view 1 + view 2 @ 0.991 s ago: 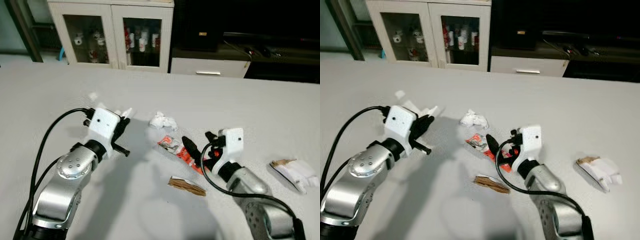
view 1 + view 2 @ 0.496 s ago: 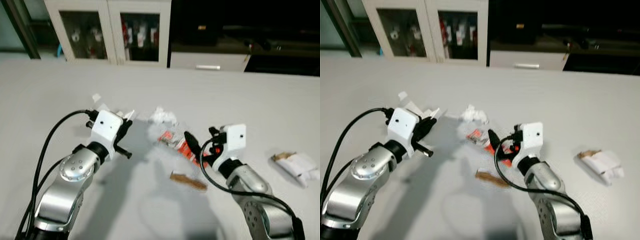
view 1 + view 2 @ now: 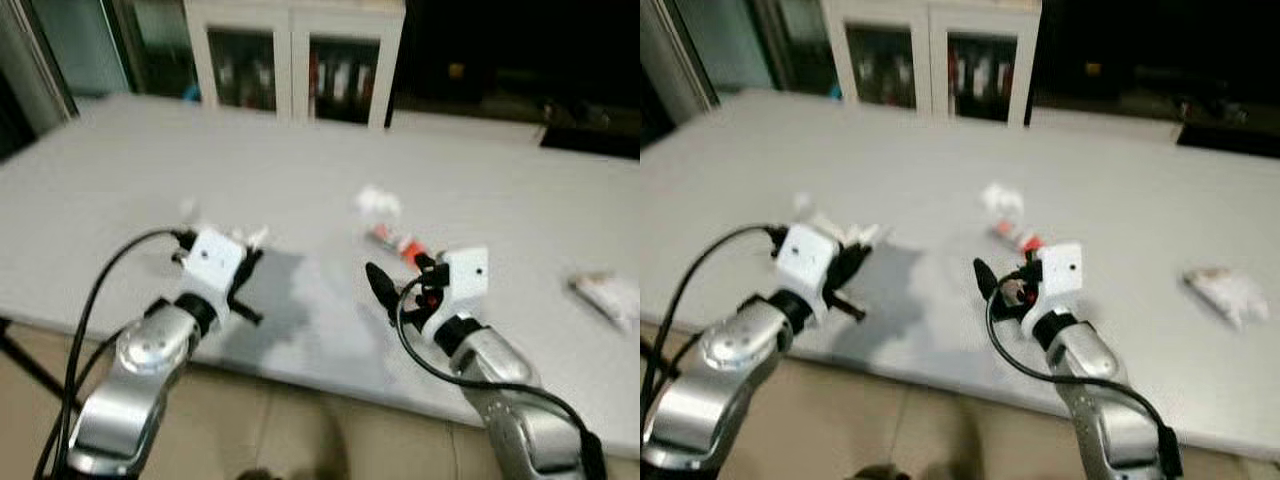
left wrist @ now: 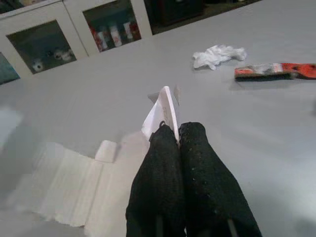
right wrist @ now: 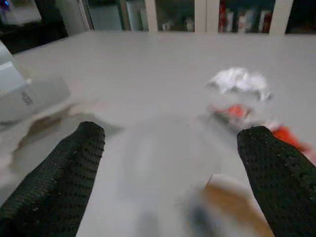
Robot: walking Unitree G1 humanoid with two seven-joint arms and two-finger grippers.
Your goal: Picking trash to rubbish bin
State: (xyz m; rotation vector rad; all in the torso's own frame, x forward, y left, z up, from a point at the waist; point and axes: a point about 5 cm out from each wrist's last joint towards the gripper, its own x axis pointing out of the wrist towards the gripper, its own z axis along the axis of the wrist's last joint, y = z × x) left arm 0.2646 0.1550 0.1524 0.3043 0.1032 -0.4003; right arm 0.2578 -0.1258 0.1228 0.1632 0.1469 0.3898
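Left gripper (image 4: 170, 143) pinches a white paper scrap (image 4: 160, 111); right gripper (image 5: 170, 163) gapes empty, red wrapper (image 5: 237, 112) just ahead, nearer it.

Two grippers: left gripper (image 4: 178, 143), right gripper (image 5: 170, 148). One white paper scrap (image 4: 162, 111) pinched at left gripper's tips. One crumpled white tissue (image 4: 217, 55) and one red wrapper (image 4: 274, 70) ahead of it. One white packet (image 3: 603, 295) off right gripper's outer side. One white cabinet (image 3: 295, 55) far ahead.

You had no readable text here; the print on the red wrapper (image 4: 276, 71) and cabinet items (image 4: 111, 35) was too blurred
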